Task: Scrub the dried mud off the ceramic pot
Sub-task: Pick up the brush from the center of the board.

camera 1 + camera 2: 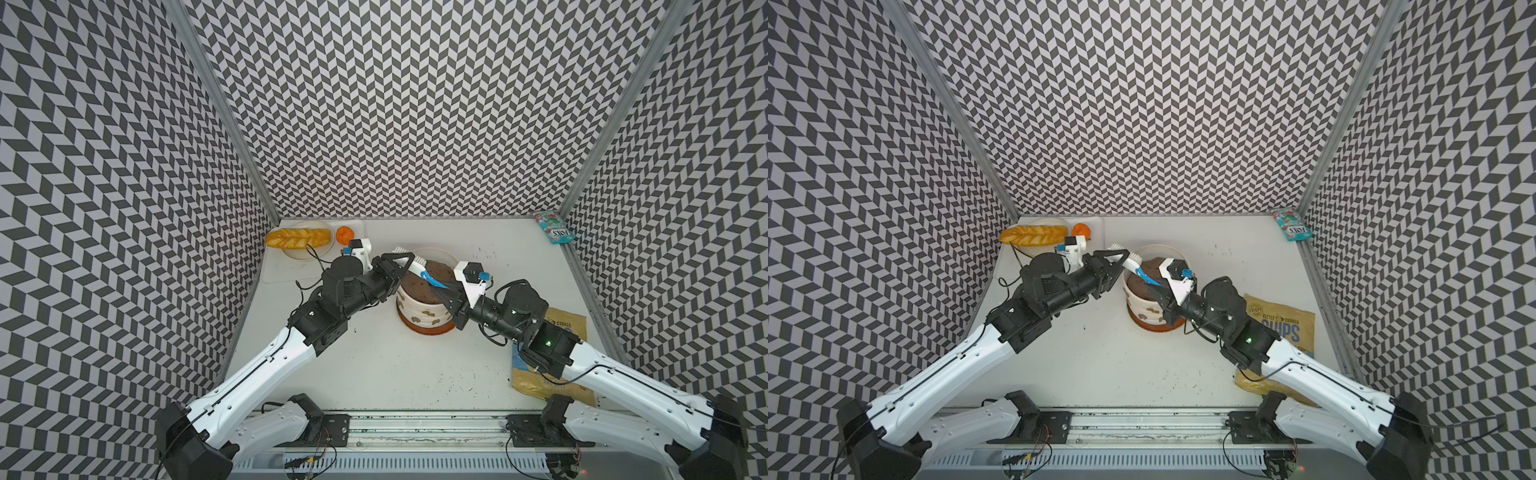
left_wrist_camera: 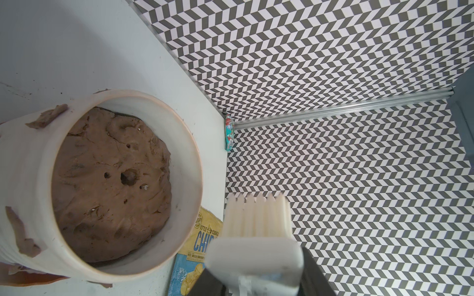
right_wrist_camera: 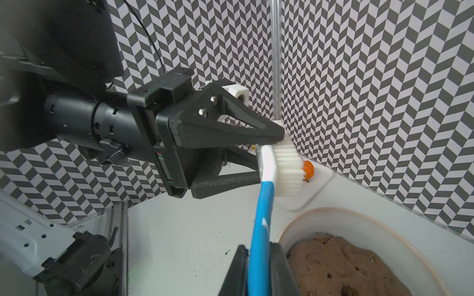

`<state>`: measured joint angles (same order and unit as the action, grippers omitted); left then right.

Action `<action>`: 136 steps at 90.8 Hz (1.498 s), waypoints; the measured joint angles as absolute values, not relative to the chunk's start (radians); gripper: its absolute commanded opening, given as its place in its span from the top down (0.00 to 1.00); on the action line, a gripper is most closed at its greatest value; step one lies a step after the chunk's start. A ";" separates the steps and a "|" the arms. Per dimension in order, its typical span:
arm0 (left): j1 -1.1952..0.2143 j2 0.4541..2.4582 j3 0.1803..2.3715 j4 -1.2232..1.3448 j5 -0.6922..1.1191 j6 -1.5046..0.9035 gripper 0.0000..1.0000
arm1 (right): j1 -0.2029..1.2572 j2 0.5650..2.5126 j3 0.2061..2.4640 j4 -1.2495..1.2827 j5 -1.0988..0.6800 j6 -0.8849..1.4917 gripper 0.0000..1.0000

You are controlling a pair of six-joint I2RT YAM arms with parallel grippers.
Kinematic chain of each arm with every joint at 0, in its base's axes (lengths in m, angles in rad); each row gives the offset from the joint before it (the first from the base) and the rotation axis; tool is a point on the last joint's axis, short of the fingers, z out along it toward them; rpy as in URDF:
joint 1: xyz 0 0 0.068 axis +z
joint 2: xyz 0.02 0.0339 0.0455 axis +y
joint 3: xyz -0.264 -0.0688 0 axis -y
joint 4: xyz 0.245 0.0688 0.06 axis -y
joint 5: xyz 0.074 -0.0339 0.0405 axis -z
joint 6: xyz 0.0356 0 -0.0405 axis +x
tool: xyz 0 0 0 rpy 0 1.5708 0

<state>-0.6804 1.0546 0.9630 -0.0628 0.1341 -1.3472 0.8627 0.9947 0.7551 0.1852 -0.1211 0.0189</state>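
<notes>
Standing over the table [image 1: 395, 374], I see the ceramic pot [image 1: 417, 308] near the middle, upright on a round orange-brown saucer [image 1: 428, 331] and packed with a brown soil mound [image 2: 110, 184] that has a hole in its centre. The dried mud [image 1: 432, 321] shows as tan flakes stuck to the pot's ribbed outer wall on the side facing the arms, with more near the rim in the left wrist view. Both arms meet above the pot around one brush [image 3: 261, 212], which has a blue handle and a white head of bristles [image 3: 288, 169]. The right gripper [image 3: 257, 249] is clamped tight on the blue handle, its two fingers pressed flat against either side. The brush slants up from there, across the soil, towards the pot's left side. The left gripper [image 3: 269, 156] has its jaws around the white head, one finger lying on the head's end and the other against the white neck. I cannot tell whether they are pinching it or only lying against it. The bristles point away from the left arm and touch neither the pot nor the mud. A yellow-and-blue chips bag [image 1: 1281, 328] lies under the right arm, and a bread loaf [image 1: 297, 237] sits on a plate in the far left corner.
</notes>
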 measured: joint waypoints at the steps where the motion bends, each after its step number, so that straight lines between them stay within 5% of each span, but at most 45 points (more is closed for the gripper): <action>1: -0.680 1.055 0.963 -0.061 0.134 -1.347 0.62 | 0.863 0.995 0.754 0.186 -0.121 0.019 1.00; 13: -0.680 1.055 0.963 -0.052 0.143 -1.347 0.66 | 0.867 0.994 0.747 0.192 -0.115 0.027 1.00; 34: -0.680 1.055 0.944 -0.031 0.149 -1.357 0.73 | 0.875 0.982 0.720 0.241 -0.114 0.051 0.71; 58: -0.680 1.055 0.922 -0.032 0.152 -1.376 0.75 | 0.879 0.969 0.703 0.329 -0.120 0.073 0.65; 78: -0.677 1.047 0.905 -0.030 0.162 -1.395 0.75 | 0.879 0.963 0.675 0.346 -0.084 0.078 0.51; 95: -0.677 1.034 0.905 -0.023 0.170 -1.406 0.75 | 0.879 0.961 0.666 0.347 -0.059 0.088 0.51; 118: -0.673 1.032 0.905 -0.015 0.177 -1.410 0.74 | 0.879 0.964 0.666 0.370 -0.077 0.099 0.64; 136: -0.665 1.032 0.905 -0.017 0.174 -1.405 0.74 | 0.879 0.989 0.667 0.389 -0.087 0.100 0.60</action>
